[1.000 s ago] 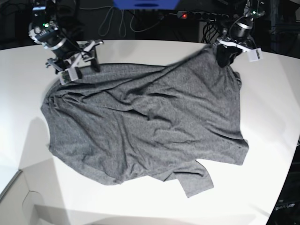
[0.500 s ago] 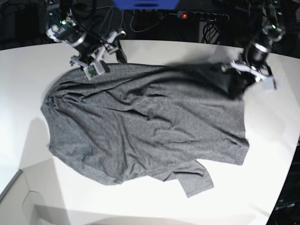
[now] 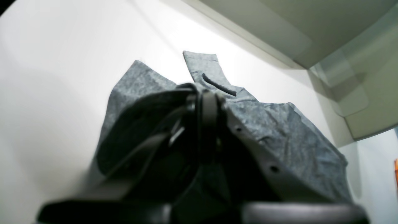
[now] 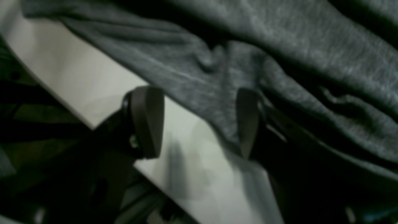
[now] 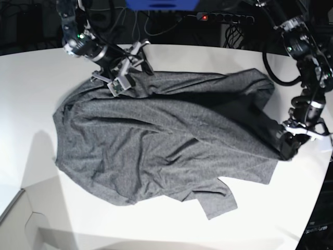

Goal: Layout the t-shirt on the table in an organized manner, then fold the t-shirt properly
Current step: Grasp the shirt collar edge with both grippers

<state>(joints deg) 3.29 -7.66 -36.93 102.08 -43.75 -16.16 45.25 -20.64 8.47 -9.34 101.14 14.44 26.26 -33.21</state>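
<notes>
White table (image 5: 31, 94) under everything, t-shirt (image 5: 156, 140) spread rumpled across its middle, one sleeve end poking toward the near edge. Shirt's far right corner is folded over and pulled to the table's right side, where my left gripper (image 5: 287, 147) has it: jaws pinched shut on the t-shirt, cloth bunched around the fingers and draping away behind them in the left wrist view. My right gripper (image 4: 199, 123) sits at the shirt's far left edge, jaws wide, one finger (image 4: 146, 121) over bare table, the other finger (image 4: 247, 119) against the cloth edge, nothing gripped.
</notes>
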